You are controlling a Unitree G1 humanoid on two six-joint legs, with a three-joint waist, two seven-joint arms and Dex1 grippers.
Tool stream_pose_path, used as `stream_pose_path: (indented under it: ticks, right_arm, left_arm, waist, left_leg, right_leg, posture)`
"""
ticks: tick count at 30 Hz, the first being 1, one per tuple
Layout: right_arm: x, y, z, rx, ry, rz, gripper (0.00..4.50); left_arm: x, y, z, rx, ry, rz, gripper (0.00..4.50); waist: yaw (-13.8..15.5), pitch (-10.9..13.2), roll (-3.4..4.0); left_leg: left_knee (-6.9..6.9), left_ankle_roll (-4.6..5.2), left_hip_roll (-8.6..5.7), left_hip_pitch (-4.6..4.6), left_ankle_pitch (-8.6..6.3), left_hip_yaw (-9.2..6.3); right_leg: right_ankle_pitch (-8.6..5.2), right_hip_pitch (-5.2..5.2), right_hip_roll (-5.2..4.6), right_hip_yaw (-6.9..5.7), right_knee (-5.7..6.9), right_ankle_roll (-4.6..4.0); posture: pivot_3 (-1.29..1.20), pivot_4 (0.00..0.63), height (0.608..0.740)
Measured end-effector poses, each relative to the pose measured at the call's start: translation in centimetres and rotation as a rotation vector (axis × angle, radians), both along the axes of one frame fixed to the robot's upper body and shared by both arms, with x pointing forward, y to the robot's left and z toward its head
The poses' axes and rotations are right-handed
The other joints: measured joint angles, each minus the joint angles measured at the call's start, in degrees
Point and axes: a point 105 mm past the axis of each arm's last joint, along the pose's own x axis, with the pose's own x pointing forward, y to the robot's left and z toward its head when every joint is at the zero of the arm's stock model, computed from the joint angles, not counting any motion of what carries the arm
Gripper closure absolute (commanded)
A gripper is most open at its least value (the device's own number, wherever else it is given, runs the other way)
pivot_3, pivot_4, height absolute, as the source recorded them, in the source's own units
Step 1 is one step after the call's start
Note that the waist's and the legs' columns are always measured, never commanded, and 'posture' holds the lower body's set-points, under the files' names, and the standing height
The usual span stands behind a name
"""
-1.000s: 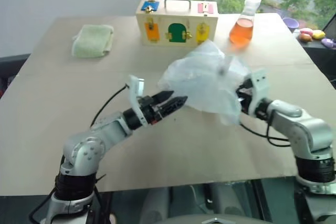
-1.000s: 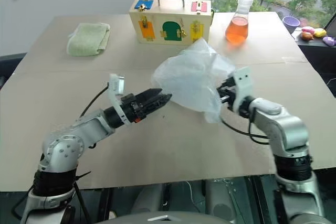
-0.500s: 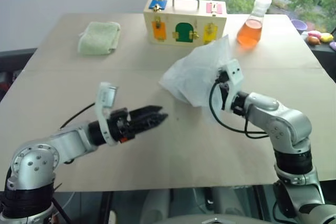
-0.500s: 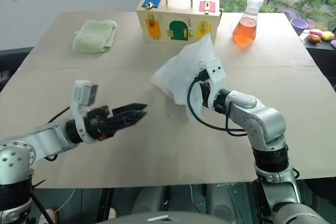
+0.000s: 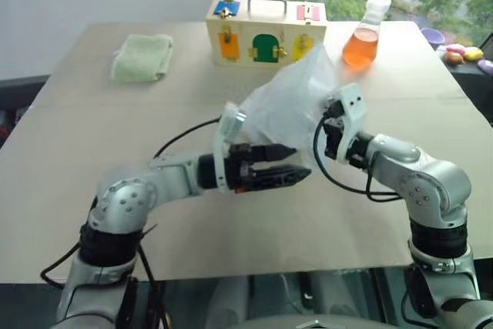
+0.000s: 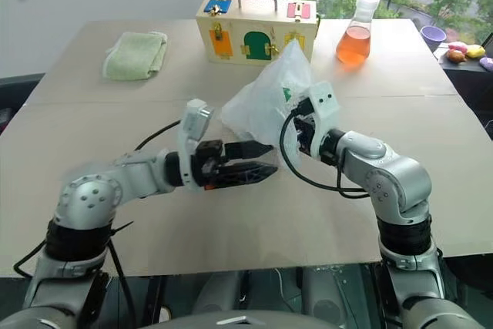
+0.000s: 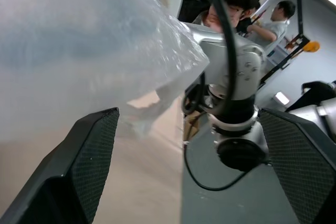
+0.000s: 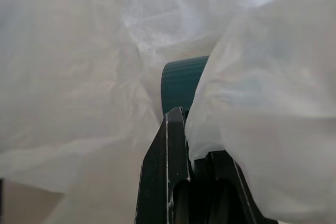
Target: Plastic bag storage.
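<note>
Left gripper point(image 5: 296, 166) has swung in wide open under the plastic bag point(image 5: 289, 105), pinched by right gripper point(image 8: 191, 145).

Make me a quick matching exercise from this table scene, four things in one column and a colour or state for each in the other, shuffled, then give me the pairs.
Things:
1. plastic bag
2. flask
3. folded cloth
4. left gripper

States:
A. pale green, lying flat at the table's far left
B. jaws open, just below the bag
C. lifted off the table, clamped in the right gripper
D. holds orange liquid, standing upright

Pairs: 1-C, 2-D, 3-A, 4-B
</note>
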Motion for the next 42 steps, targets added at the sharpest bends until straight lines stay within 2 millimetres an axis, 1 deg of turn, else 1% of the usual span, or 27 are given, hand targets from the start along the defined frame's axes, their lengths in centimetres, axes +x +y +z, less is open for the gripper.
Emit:
stream_pose_path:
  ticks: [4,6,10,14,16,18,20,23,26,29,33,36,38,42]
  right_arm:
    - [0.8,-0.8,1.0,0.014,-0.023,-0.053,4.5]
    - [1.4,-1.1,1.6,0.02,-0.034,-0.077,4.5]
    - [2.0,-1.4,1.7,0.017,-0.03,-0.105,4.5]
    - [2.3,-1.9,1.6,0.024,-0.022,-0.135,4.5]
    - [2.4,-1.8,1.6,0.031,-0.022,-0.145,4.5]
    - [2.4,-1.8,1.7,0.036,-0.021,-0.148,4.5]
    - [2.5,-2.0,1.7,0.042,-0.022,-0.158,4.5]
    - [2.9,-2.4,1.5,0.047,-0.007,-0.176,4.5]
    - [3.1,-2.4,1.1,0.05,0.014,-0.187,4.5]
    - [3.2,-2.3,1.4,0.057,0.007,-0.186,4.5]
    - [3.4,-3.0,2.3,0.099,-0.004,-0.206,4.5]
    - [3.7,-3.6,2.4,0.14,0.019,-0.22,4.5]
    - [3.8,-3.8,2.6,0.183,0.043,-0.218,4.5]
    - [3.6,-3.4,3.2,0.209,0.057,-0.181,4.5]
  left_arm:
    - [0.1,-1.2,-0.5,0.006,0.001,-0.04,0.1]
    - [0.1,-2.2,-0.5,-0.01,-0.006,-0.075,0.1]
    - [-0.2,-3.2,0.0,-0.028,-0.033,-0.126,0.1]
    - [0.0,-4.2,-0.7,-0.012,-0.046,-0.14,0.1]
    - [0.0,-4.7,-0.5,-0.039,-0.059,-0.141,0.1]
    - [0.1,-4.8,0.0,-0.06,-0.068,-0.138,0.1]
    - [0.4,-4.2,0.8,-0.098,-0.076,-0.123,0.1]
    - [0.4,-3.7,1.0,-0.1,-0.087,-0.12,0.1]
    - [0.5,-3.9,1.2,-0.109,-0.1,-0.123,0.1]
    - [0.7,-4.1,1.5,-0.108,-0.133,-0.117,0.1]
    - [0.2,-3.7,1.6,-0.095,-0.157,-0.152,0.1]
    - [0.5,-3.3,1.4,-0.063,-0.199,-0.14,0.1]
    - [0.8,-3.6,1.2,-0.049,-0.231,-0.129,0.1]
    - [1.2,-4.3,0.9,-0.023,-0.272,-0.129,0.1]
  waist:
    - [-0.08,0.0,0.0]
    - [-0.04,0.0,0.0]
    - [-0.08,0.0,0.0]
    - [-0.08,0.0,0.01]
    - [-0.08,0.0,0.01]
    - [-0.12,0.0,0.01]
    - [-0.16,0.01,0.01]
    - [-0.15,0.01,0.01]
    - [-0.09,0.01,0.01]
    - [-0.07,0.01,0.01]
    - [-0.16,0.01,0.02]
    - [-0.14,0.01,0.02]
    - [-0.09,0.01,0.02]
    - [-0.09,0.01,0.02]
  left_leg:
    - [-0.02,0.0,0.0,-0.03,0.0,-0.01]
    - [-0.01,0.0,-0.01,-0.04,0.0,0.0]
    - [-0.02,0.0,-0.01,-0.04,0.0,0.0]
    - [-0.02,0.0,-0.01,-0.05,0.0,0.0]
    - [-0.01,0.0,-0.01,-0.05,0.0,0.0]
    - [-0.02,0.0,0.0,-0.04,0.0,0.0]
    - [-0.02,0.0,0.01,-0.03,0.0,-0.01]
    - [-0.01,0.0,0.0,-0.04,0.0,0.0]
    - [-0.01,0.0,-0.01,-0.05,0.0,0.0]
    - [-0.01,0.0,-0.01,-0.05,0.0,0.0]
    - [-0.03,0.0,0.0,-0.04,0.0,0.0]
    - [-0.02,0.0,-0.01,-0.04,0.0,0.0]
    - [-0.02,0.0,-0.01,-0.05,0.0,0.01]
    - [-0.03,0.0,-0.01,-0.05,0.0,0.0]
  right_leg:
    - [0.0,-0.02,0.0,-0.01,-0.01,0.0]
    - [0.0,-0.01,-0.01,0.0,-0.02,0.0]
    - [0.0,-0.01,-0.01,0.0,-0.02,0.0]
    - [0.0,-0.01,-0.01,0.0,-0.02,0.0]
    - [0.0,-0.01,-0.01,0.01,-0.02,0.0]
    - [0.0,-0.01,-0.01,0.0,-0.01,0.0]
    - [0.0,-0.02,0.0,0.0,-0.01,0.0]
    - [0.0,-0.01,-0.01,0.0,-0.02,0.01]
    - [0.0,-0.01,-0.01,0.0,-0.02,0.01]
    - [0.0,-0.01,-0.01,0.0,-0.02,0.0]
    - [0.0,-0.01,0.0,0.0,-0.02,0.0]
    - [0.0,-0.01,0.0,0.0,-0.02,0.0]
    - [0.0,-0.01,-0.01,0.01,-0.02,0.0]
    - [0.0,-0.01,0.0,0.0,-0.03,0.0]
  posture:
    - [0.0,0.15,0.74]
    - [0.0,0.15,0.74]
    - [0.0,0.15,0.74]
    - [0.0,0.15,0.74]
    - [0.0,0.15,0.74]
    - [0.0,0.15,0.74]
    - [0.0,0.15,0.74]
    - [0.0,0.15,0.74]
    - [0.0,0.15,0.74]
    - [0.0,0.15,0.74]
    - [0.0,0.15,0.74]
    - [0.0,0.15,0.74]
    - [0.0,0.15,0.74]
    - [0.0,0.15,0.74]
